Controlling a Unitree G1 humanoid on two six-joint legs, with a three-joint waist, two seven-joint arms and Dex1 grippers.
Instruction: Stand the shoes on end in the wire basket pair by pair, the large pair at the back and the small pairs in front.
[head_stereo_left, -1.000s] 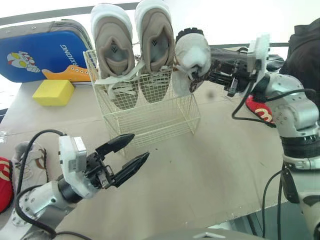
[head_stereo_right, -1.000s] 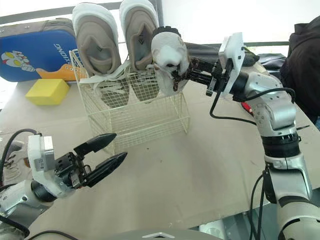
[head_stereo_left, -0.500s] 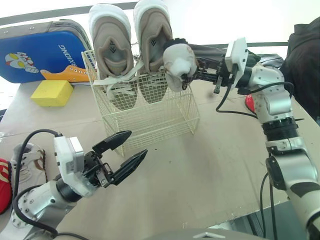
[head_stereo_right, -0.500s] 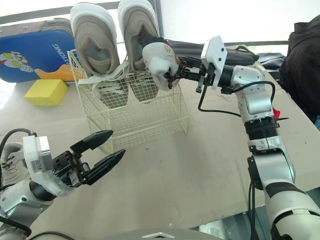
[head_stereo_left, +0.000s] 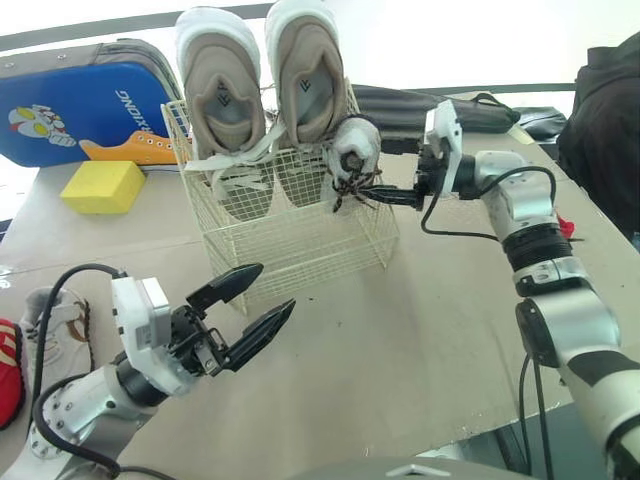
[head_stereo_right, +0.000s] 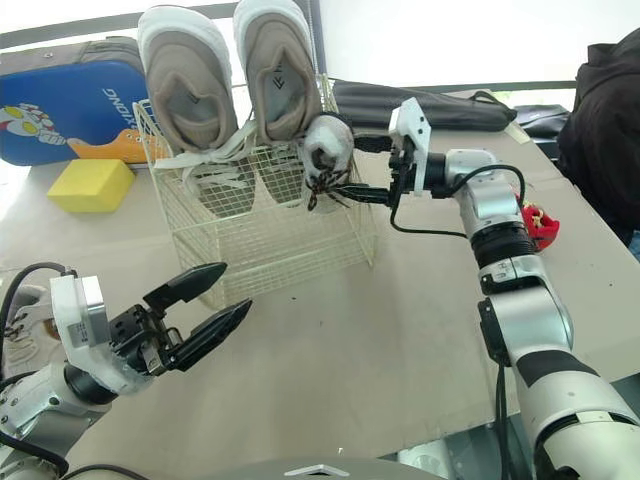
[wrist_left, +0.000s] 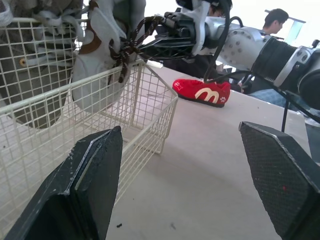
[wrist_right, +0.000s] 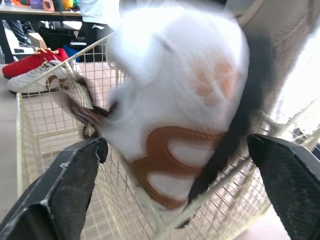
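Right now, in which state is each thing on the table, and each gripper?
Basket: upright, three shoes in it.
Large pair: on end at the back, laces loose.
Small shoe: on end in front of the large pair, laces hanging.
Red shoe: flat on the table, outside the basket.
Left gripper: open, empty.
Right gripper: open, at the small shoe.

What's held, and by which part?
Left gripper: open, empty. Right gripper: open either side of the small white shoe in the wire basket; not holding it.

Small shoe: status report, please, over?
Left gripper open, idle. Right gripper open beside small shoe, partly in wire basket, front. Large pair upright behind.
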